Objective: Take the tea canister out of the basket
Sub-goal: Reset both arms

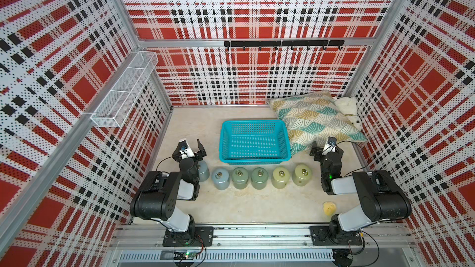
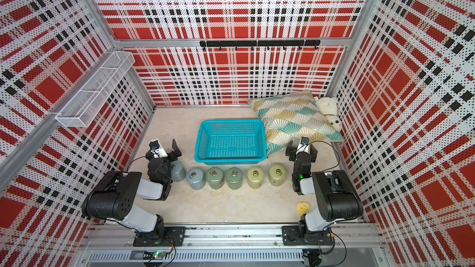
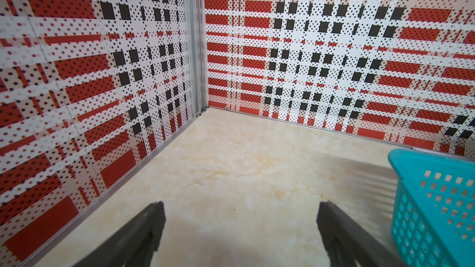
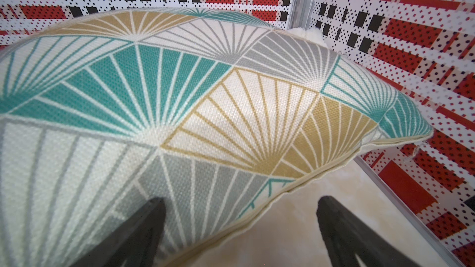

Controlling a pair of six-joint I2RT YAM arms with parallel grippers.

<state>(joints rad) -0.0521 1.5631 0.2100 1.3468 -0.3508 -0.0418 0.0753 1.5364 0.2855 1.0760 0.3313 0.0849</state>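
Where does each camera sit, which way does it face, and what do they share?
Top views: high over the near edge, looking down at turquoise basket, six tea canisters, pillow; left arm and right arm whole.
Left wrist: on the left arm, facing a table corner; open left end effector, basket beside it.
Right wrist: on the right arm, facing the pillow closely; open right end effector.
Shared: basket in top views and left wrist; pillow in top views and right wrist.
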